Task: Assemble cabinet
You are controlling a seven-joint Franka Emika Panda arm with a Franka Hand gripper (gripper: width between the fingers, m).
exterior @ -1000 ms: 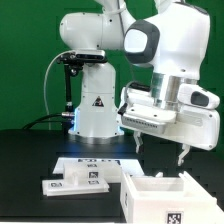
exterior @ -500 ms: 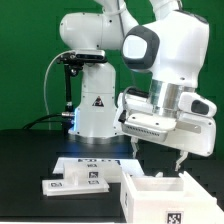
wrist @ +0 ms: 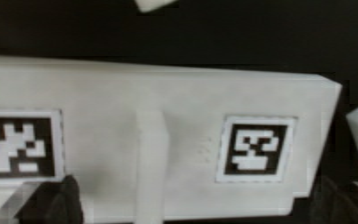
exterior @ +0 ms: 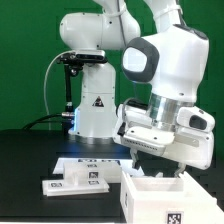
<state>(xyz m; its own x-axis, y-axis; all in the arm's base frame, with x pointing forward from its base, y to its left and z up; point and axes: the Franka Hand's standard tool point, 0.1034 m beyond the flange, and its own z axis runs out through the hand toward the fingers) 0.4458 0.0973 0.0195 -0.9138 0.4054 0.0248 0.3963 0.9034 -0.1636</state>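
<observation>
The cabinet box (exterior: 158, 200) is a white open-topped box with a marker tag on its front, at the exterior view's lower right. My gripper (exterior: 159, 168) hangs behind it, low over a white panel, with both fingers wide apart, holding nothing. In the wrist view the gripper (wrist: 202, 208) shows only as two dark fingertips (wrist: 44, 202) at the frame's edge. A white cabinet face (wrist: 158, 110) with two marker tags and a raised rib fills the space between them. Flat white cabinet panels (exterior: 78, 183) with tags lie on the black table at the exterior view's left.
The marker board (exterior: 95, 161) lies flat on the table behind the panels, in front of the arm's white base (exterior: 95, 110). A black stand with a cable (exterior: 67, 85) rises at the exterior view's left. A green wall is behind.
The gripper has come down and shifted toward the exterior view's left, closer to the white panel behind the cabinet box. The fingers stay apart. The parts on the table have not moved.
</observation>
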